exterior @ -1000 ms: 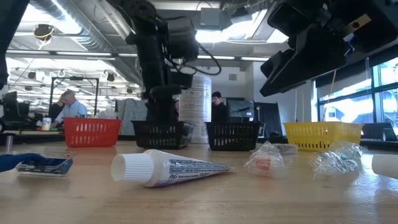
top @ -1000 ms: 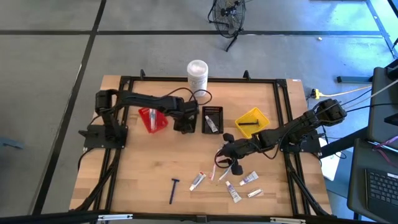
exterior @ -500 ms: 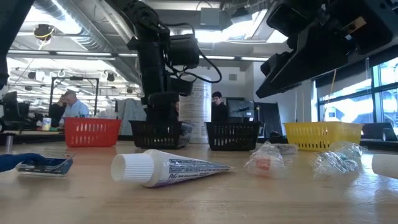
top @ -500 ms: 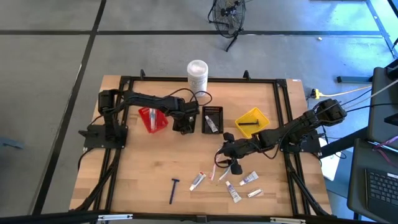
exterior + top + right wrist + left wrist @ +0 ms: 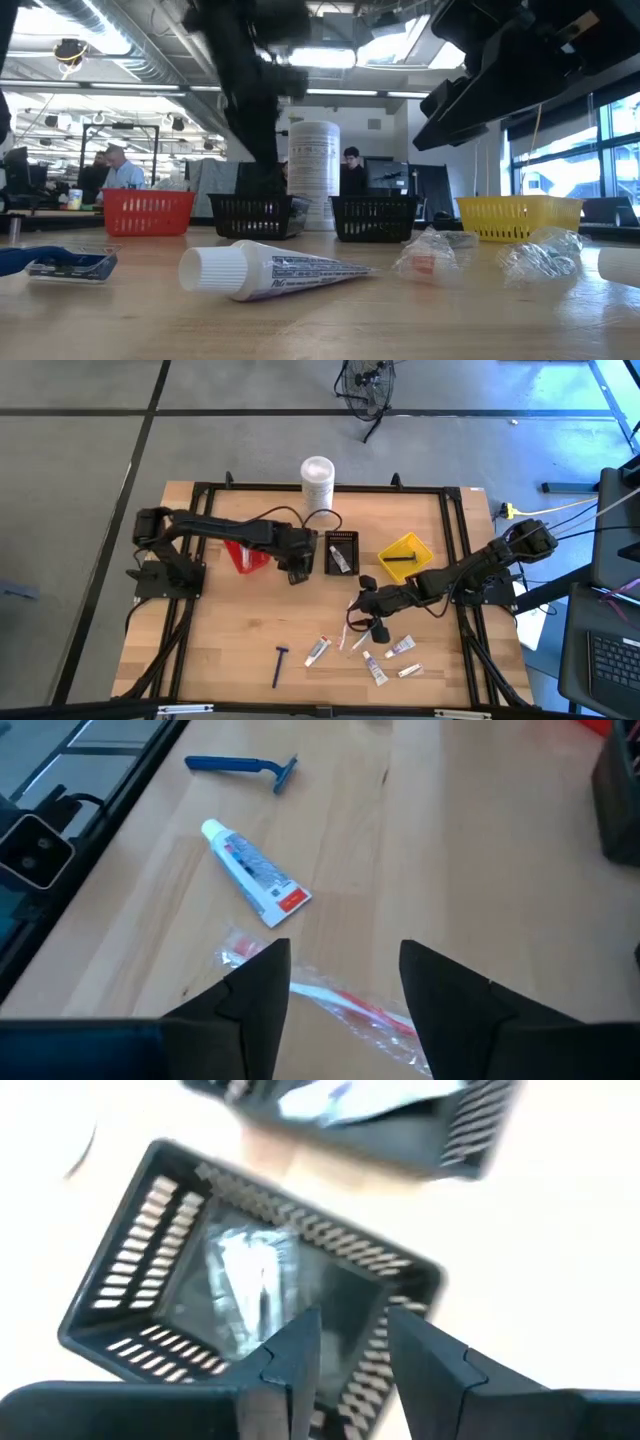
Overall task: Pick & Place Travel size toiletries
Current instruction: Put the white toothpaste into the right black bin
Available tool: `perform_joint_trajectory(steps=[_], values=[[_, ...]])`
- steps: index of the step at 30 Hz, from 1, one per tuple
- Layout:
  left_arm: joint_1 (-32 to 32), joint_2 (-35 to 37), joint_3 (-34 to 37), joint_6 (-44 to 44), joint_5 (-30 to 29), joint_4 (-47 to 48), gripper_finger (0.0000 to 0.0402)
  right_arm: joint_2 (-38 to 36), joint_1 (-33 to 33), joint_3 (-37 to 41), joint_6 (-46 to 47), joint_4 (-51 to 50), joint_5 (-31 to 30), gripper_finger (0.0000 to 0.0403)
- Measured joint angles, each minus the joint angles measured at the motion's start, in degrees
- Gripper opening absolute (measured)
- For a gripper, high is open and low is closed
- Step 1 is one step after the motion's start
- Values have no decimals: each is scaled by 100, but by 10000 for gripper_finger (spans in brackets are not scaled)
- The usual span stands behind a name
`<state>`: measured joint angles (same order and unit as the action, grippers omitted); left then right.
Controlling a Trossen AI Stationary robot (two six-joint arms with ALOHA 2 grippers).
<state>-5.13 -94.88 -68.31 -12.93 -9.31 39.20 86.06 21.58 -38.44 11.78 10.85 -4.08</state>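
Now lower right gripper (image 5: 335,982), fingers apart and empty, squarely astride wrapped toothbrush (image 5: 345,1000); keep left gripper (image 5: 345,1345), slightly parted, above black bin (image 5: 150,1230).

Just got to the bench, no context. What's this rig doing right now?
It's sorting travel toiletries from the table into bins. The left gripper hangs open and empty over a black bin that already holds a clear-wrapped item. The right gripper is open just above a wrapped toothbrush, not yet gripping it. A white tube and a blue razor lie loose on the wood beyond it, with more small tubes nearby. The red bin and yellow bin sit beside the black ones.
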Motion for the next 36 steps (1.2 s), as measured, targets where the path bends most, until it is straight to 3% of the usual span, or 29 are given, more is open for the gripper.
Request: perform_joint_trajectory(steps=[4, 10, 16, 20, 28, 36], values=[[430, 337, 0, -280, -34, -4, 114, 0, 171, 0, 396, -7, 33, 183], [1019, 449, 0, -704, -546, 0, 114, 4, 761, -104, 1002, -517, 21, 182], [1330, 449, 0, -754, -605, -2, 114, 7, 1315, -1261, 1784, -3195, -338, 182], [1418, 449, 0, -856, -670, -1, 114, 2, 1617, -1765, 1774, -4269, -344, 187], [1537, 449, 0, -944, -1098, -4, 114, 379, 2075, -1768, 1955, -4505, -108, 203], [1535, 449, 0, -988, -1118, -4, 114, 1070, 2130, -1766, 1906, -4533, 48, 256]])
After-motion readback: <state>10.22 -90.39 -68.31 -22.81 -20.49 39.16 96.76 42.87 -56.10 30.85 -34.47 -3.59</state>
